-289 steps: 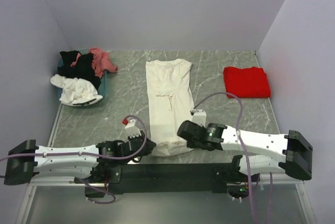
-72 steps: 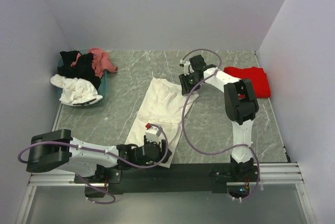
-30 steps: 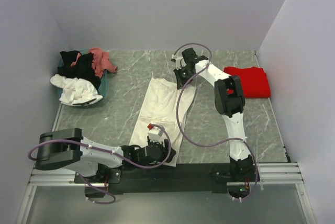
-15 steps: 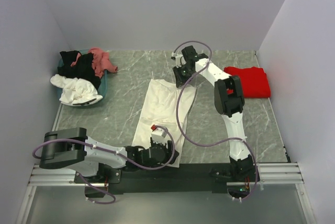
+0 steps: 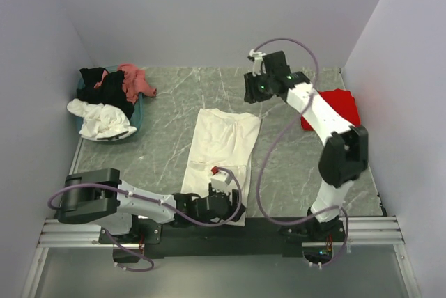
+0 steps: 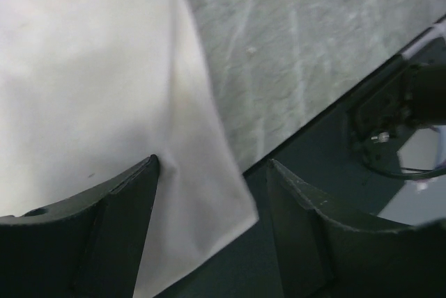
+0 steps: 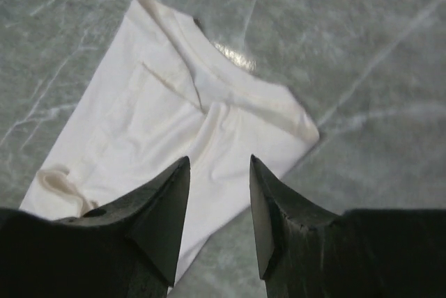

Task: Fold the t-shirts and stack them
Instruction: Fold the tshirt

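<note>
The cream t-shirt [image 5: 221, 145], folded into a long strip, lies flat mid-table with its collar end far. My left gripper [image 5: 224, 204] is low over the near hem. In the left wrist view it [image 6: 212, 166] stands open, with the cream cloth [image 6: 90, 89] and its hem corner lying between the fingers. My right gripper [image 5: 252, 92] hangs open in the air beyond the collar. In the right wrist view it [image 7: 219, 161] holds nothing, and the collar end [image 7: 230, 89] lies below it. A folded red t-shirt [image 5: 345, 106] lies at the far right, partly behind the right arm.
A teal basket [image 5: 137, 118] at the far left holds black [image 5: 104, 89], pink [image 5: 132, 79] and white [image 5: 101, 120] shirts that spill over its rim. The dark front rail [image 6: 313, 242] runs just past the hem corner. Grey walls close in the table.
My right gripper opened, let go of the collar end, and rose up and to the right. The collar end now lies flat. My left gripper slid a little right along the near hem.
</note>
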You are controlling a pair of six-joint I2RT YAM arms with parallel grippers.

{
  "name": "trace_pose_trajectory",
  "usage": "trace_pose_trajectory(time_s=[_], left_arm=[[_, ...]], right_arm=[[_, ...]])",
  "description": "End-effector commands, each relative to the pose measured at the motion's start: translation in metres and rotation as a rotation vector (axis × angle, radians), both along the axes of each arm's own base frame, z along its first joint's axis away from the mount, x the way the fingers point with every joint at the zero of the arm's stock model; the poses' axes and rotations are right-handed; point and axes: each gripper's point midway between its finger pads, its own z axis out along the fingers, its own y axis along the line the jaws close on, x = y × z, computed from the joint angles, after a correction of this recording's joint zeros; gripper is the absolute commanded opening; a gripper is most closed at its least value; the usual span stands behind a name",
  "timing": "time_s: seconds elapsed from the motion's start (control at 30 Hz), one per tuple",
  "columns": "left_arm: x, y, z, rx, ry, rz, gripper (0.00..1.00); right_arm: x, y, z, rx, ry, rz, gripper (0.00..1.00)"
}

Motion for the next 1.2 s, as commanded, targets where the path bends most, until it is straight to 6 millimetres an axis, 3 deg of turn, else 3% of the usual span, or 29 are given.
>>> trace_pose_trajectory(time_s=[0.0, 0.03, 0.07, 0.1, 0.13, 0.17, 0.2, 0.27, 0.3, 0.37, 0.4, 0.47, 0.5, 0.53, 0.6, 0.63, 0.73, 0.97, 1.17], left_arm=[[-0.005, -0.030, 0.033, -0.060, -0.036, -0.066, 0.69], [-0.003, -0.039, 0.047, -0.083, -0.061, -0.078, 0.69], [-0.002, -0.042, 0.052, -0.087, -0.073, -0.082, 0.70], [0.001, -0.045, 0.055, -0.082, -0.091, -0.086, 0.70], [0.003, -0.052, 0.065, -0.095, -0.102, -0.087, 0.70], [0.005, -0.054, 0.068, -0.094, -0.109, -0.088, 0.71], [0.010, -0.053, 0.067, -0.070, -0.119, -0.084, 0.70], [0.017, -0.052, 0.071, -0.051, -0.131, -0.059, 0.71], [0.025, -0.045, 0.074, -0.037, -0.137, -0.025, 0.71], [0.032, -0.029, 0.072, -0.024, -0.138, 0.011, 0.71], [0.040, -0.019, 0.073, -0.031, -0.136, 0.056, 0.71], [0.045, 0.009, 0.072, -0.034, -0.127, 0.097, 0.71], [0.053, 0.021, 0.082, -0.072, -0.121, 0.139, 0.71], [0.054, 0.039, 0.064, -0.030, -0.108, 0.154, 0.72], [0.064, 0.059, 0.062, -0.052, -0.084, 0.208, 0.72], [0.063, 0.071, 0.047, -0.027, -0.061, 0.209, 0.72], [0.067, 0.087, 0.037, -0.024, -0.047, 0.243, 0.72], [0.070, 0.093, 0.022, 0.003, -0.044, 0.262, 0.72], [0.070, 0.089, 0.003, 0.031, -0.020, 0.261, 0.72]], right_arm=[[-0.031, -0.019, 0.005, 0.085, -0.004, -0.177, 0.47], [-0.041, -0.022, 0.002, 0.102, 0.000, -0.203, 0.47], [-0.058, -0.025, -0.020, 0.122, 0.051, -0.243, 0.47], [-0.071, -0.026, -0.008, 0.157, 0.027, -0.251, 0.47], [-0.080, -0.026, -0.011, 0.168, 0.034, -0.261, 0.47], [-0.100, -0.024, -0.030, 0.159, 0.073, -0.271, 0.47], [-0.110, -0.025, -0.023, 0.167, 0.047, -0.283, 0.47], [-0.133, -0.025, -0.043, 0.158, 0.069, -0.312, 0.47], [-0.147, -0.018, -0.041, 0.176, 0.058, -0.286, 0.47], [-0.168, -0.013, -0.058, 0.189, 0.091, -0.276, 0.47], [-0.178, -0.008, -0.058, 0.203, 0.091, -0.252, 0.47], [-0.195, -0.007, -0.070, 0.203, 0.119, -0.248, 0.47], [-0.205, 0.000, -0.069, 0.215, 0.123, -0.217, 0.47], [-0.212, 0.000, -0.075, 0.213, 0.136, -0.208, 0.47], [-0.221, 0.007, -0.077, 0.235, 0.152, -0.195, 0.47], [-0.229, 0.012, -0.080, 0.233, 0.164, -0.172, 0.47], [-0.238, 0.023, -0.084, 0.225, 0.177, -0.146, 0.47], [-0.241, 0.039, -0.109, 0.196, 0.234, -0.123, 0.47], [-0.240, 0.030, -0.153, 0.066, 0.296, -0.161, 0.46]])
